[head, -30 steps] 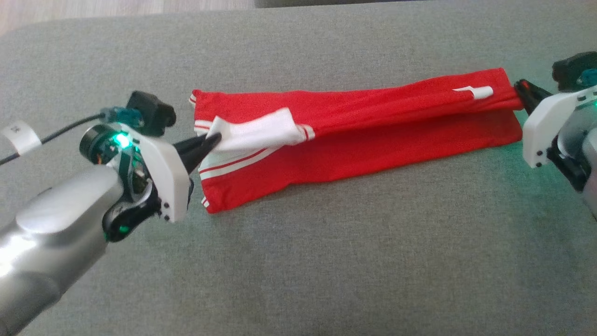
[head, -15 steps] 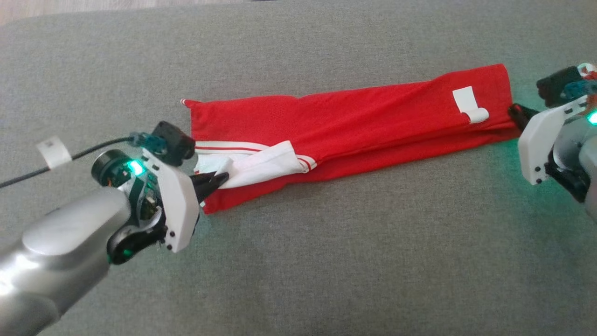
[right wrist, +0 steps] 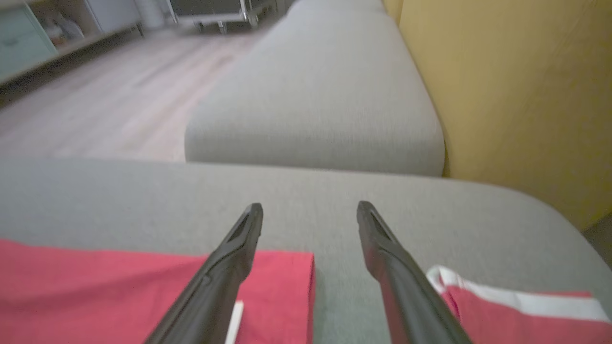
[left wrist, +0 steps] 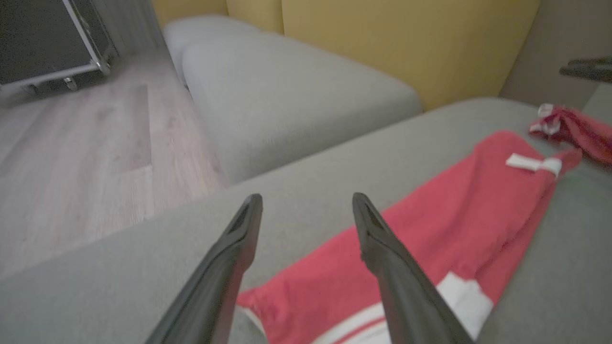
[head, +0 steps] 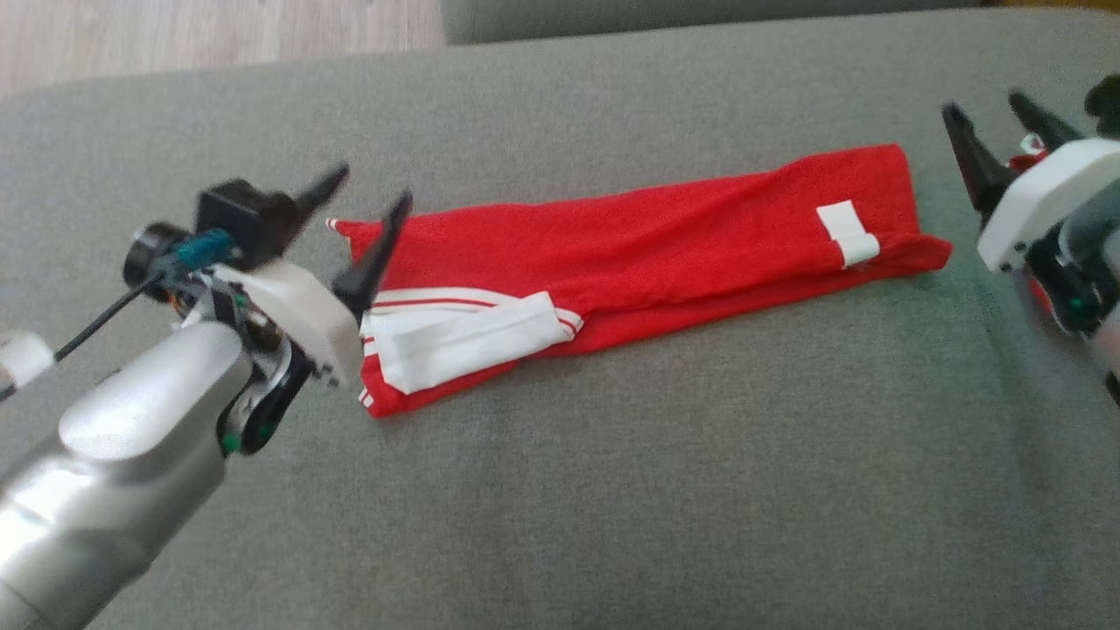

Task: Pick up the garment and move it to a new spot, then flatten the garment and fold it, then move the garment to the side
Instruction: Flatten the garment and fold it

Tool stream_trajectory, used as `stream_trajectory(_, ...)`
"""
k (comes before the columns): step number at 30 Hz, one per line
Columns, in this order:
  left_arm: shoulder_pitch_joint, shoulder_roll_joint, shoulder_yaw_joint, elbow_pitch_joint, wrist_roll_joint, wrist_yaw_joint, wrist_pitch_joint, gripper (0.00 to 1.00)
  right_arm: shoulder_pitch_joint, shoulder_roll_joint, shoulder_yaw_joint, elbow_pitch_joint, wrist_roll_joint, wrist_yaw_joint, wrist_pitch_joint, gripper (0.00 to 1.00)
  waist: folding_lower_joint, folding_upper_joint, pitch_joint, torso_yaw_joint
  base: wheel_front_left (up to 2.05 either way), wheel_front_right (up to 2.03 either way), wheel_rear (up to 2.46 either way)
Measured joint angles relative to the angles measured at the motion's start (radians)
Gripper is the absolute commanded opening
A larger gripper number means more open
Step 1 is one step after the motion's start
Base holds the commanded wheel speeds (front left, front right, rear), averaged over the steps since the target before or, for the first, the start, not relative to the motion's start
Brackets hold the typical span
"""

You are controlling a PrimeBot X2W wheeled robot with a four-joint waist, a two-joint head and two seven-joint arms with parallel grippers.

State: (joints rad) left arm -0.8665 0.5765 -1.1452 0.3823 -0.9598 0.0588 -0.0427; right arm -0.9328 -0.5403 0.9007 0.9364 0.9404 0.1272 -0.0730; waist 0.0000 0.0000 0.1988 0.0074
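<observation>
Surface: wide grey fabric cushion (head: 612, 490). Pale wood floor (head: 219, 35) lies beyond its far edge. A second grey cushion block (right wrist: 315, 95) stands against a yellow wall panel (left wrist: 406, 43).

Garment: the red knit garment with white stripes (head: 665, 245) lies flat on the cushion, folded into one long narrow strip running left to right, far end slightly higher in the head view. A white sleeve-like panel (head: 472, 346) lies over its left end. A small white label (head: 847, 233), one end curled, sits near its right end. The layers under the fold are hidden.

Left gripper (head: 373, 185): fingers spread wide, nothing between them. It is raised at the garment's left end. One finger crosses the red corner in the head view, and I cannot tell whether it touches.

Right gripper (head: 982, 102): fingers spread wide, empty, just past the garment's right end, over bare cushion. Its body is cut off at the frame edge.

A second red cloth with a white band (right wrist: 516, 306) lies beside the right gripper, cut off by the frame, and its shape is unclear.

Both wrist views are blurred. A dark metal-edged case (left wrist: 43, 43) stands on the floor, only partly visible.
</observation>
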Motion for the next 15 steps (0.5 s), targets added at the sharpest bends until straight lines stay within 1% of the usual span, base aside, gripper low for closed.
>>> stream_trajectory(2, 0.004, -0.021, 0.047, 0.002, -0.002, 0.044, -0.097, 1.0, -0.009, 0.021, -0.016, -0.001, -0.001, 0.0, -0.077, 1.0, 0.0, 0.0, -0.023, -0.004, 0.0, 0.0, 0.0)
stream_trajectory(4, 0.015, -0.03, 0.091, 0.006, -0.014, 0.072, -0.166, 1.0, -0.008, 0.048, -0.044, -0.001, 0.0, 0.0, -0.133, 1.0, 0.0, 0.0, -0.048, -0.009, 0.0, 0.0, 0.0)
stream_trajectory(6, 0.05, -0.044, 0.154, 0.004, -0.04, 0.107, -0.198, 1.0, -0.003, 0.073, -0.088, -0.002, 0.0, 0.0, -0.165, 1.0, -0.0001, 0.0, -0.074, -0.014, 0.0, 0.0, 0.0)
stream_trajectory(8, 0.105, -0.058, 0.222, -0.008, -0.052, 0.133, -0.208, 1.0, 0.006, 0.094, -0.15, -0.006, -0.011, 0.0, -0.175, 1.0, -0.0001, 0.0, -0.099, -0.018, 0.0, 0.0, 0.0)
stream_trajectory(10, 0.176, -0.079, 0.321, -0.052, -0.032, 0.158, -0.209, 1.0, 0.031, 0.107, -0.267, -0.051, -0.047, 0.0, -0.175, 1.0, -0.0001, 0.0, -0.123, -0.023, 0.0, 0.0, 0.0)
stream_trajectory(12, 0.245, -0.101, 0.417, -0.101, 0.021, 0.171, -0.21, 1.0, 0.071, 0.125, -0.411, -0.111, -0.109, 0.0, -0.178, 1.0, -0.0002, 0.0, -0.142, -0.028, 0.0, 0.0, 0.0)
stream_trajectory(13, 0.283, -0.114, 0.462, -0.121, 0.057, 0.173, -0.21, 1.0, 0.103, 0.145, -0.486, -0.142, -0.136, 0.0, -0.18, 1.0, -0.0002, 0.0, -0.151, -0.031, 0.0, 0.0, 0.0)
stream_trajectory(15, 0.362, -0.142, 0.533, -0.145, 0.121, 0.182, -0.211, 1.0, 0.194, 0.195, -0.597, -0.201, -0.219, 0.0, -0.183, 1.0, -0.0002, 0.0, -0.168, -0.035, 0.0, 0.0, 0.0)
